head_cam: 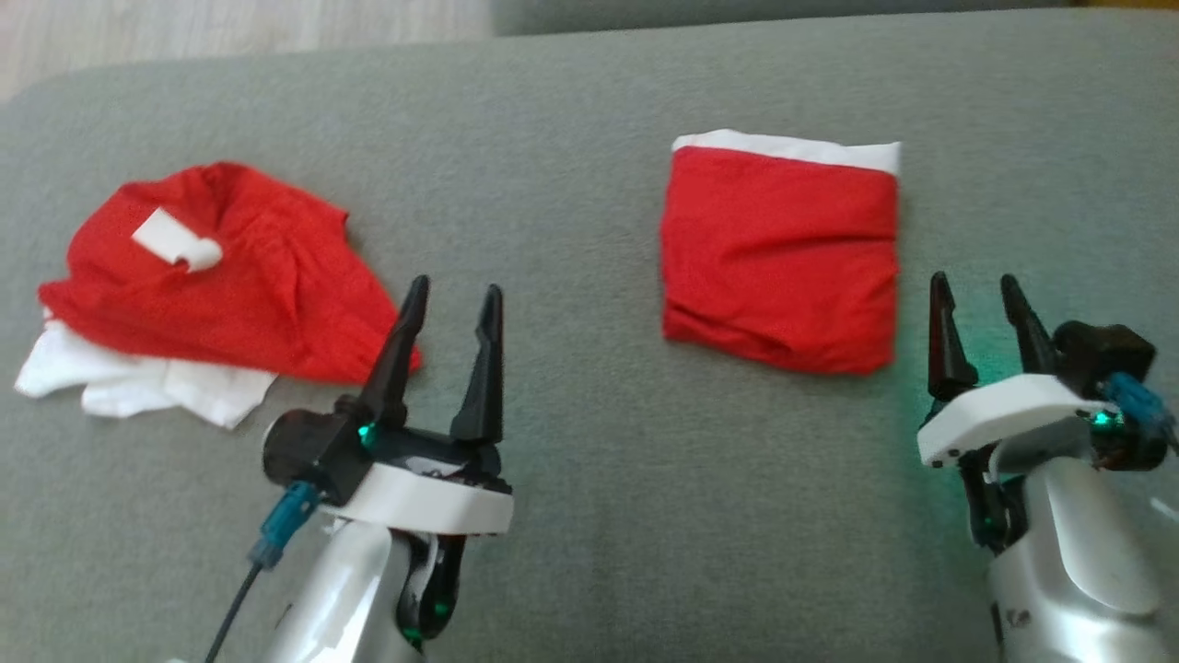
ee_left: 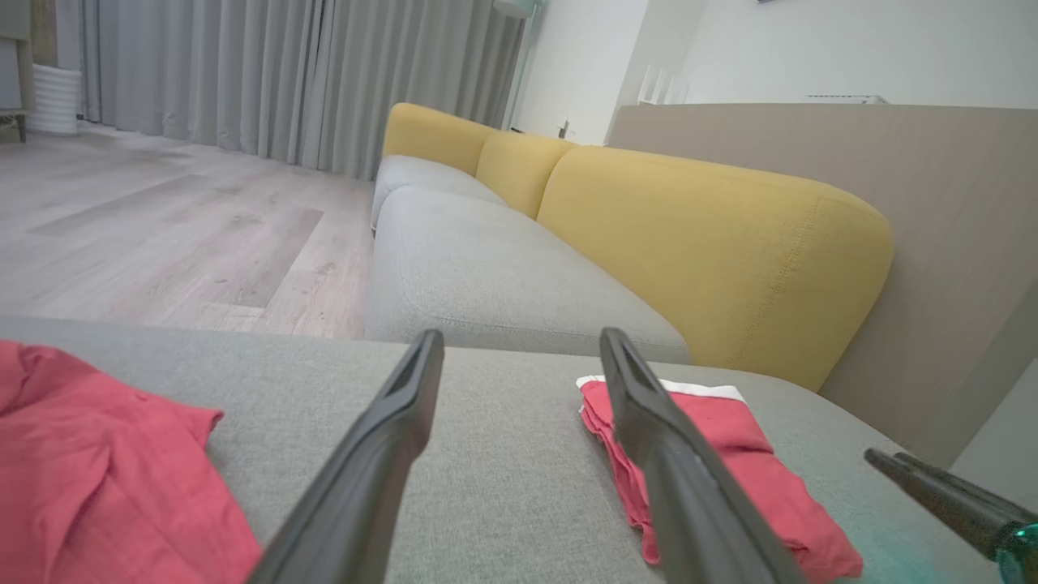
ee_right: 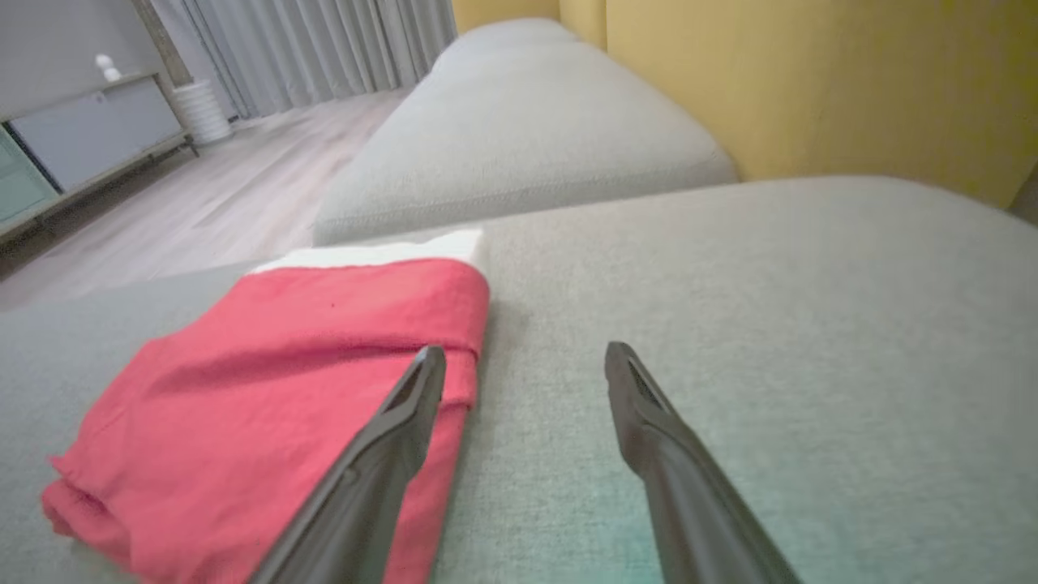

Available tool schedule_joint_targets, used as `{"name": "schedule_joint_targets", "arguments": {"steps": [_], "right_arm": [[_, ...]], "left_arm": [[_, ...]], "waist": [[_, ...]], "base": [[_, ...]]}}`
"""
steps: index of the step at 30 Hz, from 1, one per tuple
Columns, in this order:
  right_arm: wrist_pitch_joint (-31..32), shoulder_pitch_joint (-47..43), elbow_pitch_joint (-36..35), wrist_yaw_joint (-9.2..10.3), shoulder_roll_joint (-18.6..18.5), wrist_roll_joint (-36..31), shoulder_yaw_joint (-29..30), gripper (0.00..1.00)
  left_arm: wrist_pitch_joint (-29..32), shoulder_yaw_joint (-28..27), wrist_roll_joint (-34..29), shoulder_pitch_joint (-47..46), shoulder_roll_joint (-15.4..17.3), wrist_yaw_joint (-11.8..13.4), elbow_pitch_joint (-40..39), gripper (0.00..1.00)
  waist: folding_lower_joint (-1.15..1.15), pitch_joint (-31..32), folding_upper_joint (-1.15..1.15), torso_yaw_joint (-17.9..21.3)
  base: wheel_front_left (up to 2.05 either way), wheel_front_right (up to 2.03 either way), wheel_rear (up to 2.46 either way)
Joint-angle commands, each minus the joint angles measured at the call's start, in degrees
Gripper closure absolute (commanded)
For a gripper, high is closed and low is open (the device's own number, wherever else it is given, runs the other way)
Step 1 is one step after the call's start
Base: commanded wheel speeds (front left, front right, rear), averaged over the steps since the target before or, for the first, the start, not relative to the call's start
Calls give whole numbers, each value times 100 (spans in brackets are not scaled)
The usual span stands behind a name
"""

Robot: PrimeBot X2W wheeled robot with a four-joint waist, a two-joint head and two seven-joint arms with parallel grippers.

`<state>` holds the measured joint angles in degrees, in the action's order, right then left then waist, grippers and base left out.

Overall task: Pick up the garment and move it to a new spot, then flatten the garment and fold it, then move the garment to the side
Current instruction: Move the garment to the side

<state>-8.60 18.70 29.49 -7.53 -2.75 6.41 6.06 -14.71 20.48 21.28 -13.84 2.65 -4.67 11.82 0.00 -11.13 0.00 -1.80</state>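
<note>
Folded garment (head_cam: 778,258) on grey cushion (head_cam: 571,184); both end effectors released.
The folded garment lies flat, a near-square red packet with a white strip along its far side, right of the cushion's centre. The right end effector (head_cam: 974,281) is just beside its near right corner, fingers apart and empty. The left end effector (head_cam: 456,290), equally spread, is near a crumpled garment (head_cam: 249,276) toward the left edge.

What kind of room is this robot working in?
Most likely a home living room: a grey sofa with yellow back cushions, long grey curtains and a wood-look floor.
</note>
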Motion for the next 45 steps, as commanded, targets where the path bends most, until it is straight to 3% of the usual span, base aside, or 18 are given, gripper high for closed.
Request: {"name": "schedule_joint_targets", "arguments": {"steps": [1,16,18,25,31,36,43,45], "right_arm": [[51,240,-42,4,-13,5,-128,0],[612,1302,1645,4,-13,457,-431,0],[568,1447,1882,4,-32,341,-501,100],[148,1684,2090,4,-242,-54,-814,100],[57,1806,2035,4,-722,-415,-1319,100],[267,1859,1892,4,-1447,-356,-1913,100],[708,1912,1637,4,-2713,296,-2735,100],[761,1926,1615,4,-2888,398,-2825,100]], "left_arm": [[-29,-113,25,-205,22,13,-204,0],[-29,193,126,-456,22,121,-221,0],[-29,203,131,-478,22,139,-212,0],[-29,211,128,-512,22,153,-203,0],[-29,264,124,-511,22,144,-229,0],[-29,368,164,-535,22,160,-287,0],[-29,448,182,-601,22,200,-348,0],[-29,451,175,-615,22,197,-356,0]], "waist": [[0,-124,0,-143],[0,-541,0,-625],[0,-551,0,-626],[0,-446,0,-453],[0,-322,0,-183],[0,-258,0,-1],[0,-318,0,110],[0,-348,0,114]], "base": [[0,0,0],[0,0,0],[0,0,0],[0,0,0],[0,0,0],[0,0,0],[0,0,0],[0,0,0]]}}
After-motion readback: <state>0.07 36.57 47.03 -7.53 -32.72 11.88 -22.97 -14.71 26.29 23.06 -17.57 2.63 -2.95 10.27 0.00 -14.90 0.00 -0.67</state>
